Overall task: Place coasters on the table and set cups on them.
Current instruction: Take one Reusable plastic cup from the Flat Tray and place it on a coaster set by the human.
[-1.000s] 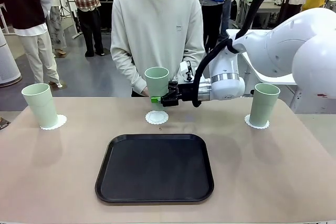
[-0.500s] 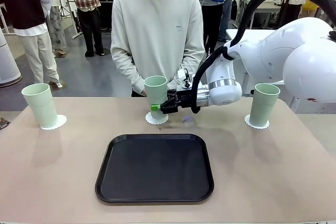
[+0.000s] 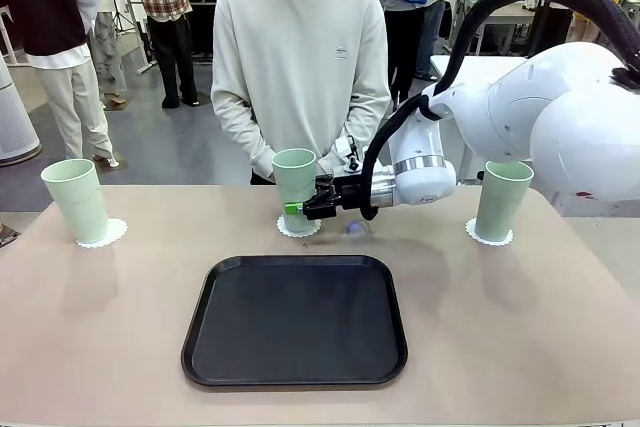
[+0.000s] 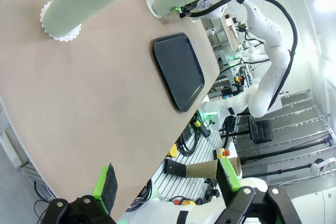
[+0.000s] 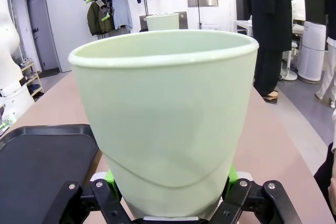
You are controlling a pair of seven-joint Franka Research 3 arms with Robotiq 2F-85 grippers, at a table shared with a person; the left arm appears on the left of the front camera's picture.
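Three cups: left cup [image 3: 76,199] and right cup [image 3: 501,198] already on doilies; middle cup [image 3: 295,188] at centre doily [image 3: 299,227], far side of table [image 3: 110,327].
Right gripper [image 3: 296,209]: pinching middle cup low.
Left gripper [image 4: 167,186]: spread, empty.
Risk: off-centre landing, doily dragged; tipping on release.

Tan table [image 3: 100,327]: black tray [image 3: 295,322], three doilies [image 3: 103,235].

Three upright cups [image 3: 295,187] on coasters [image 3: 298,228]
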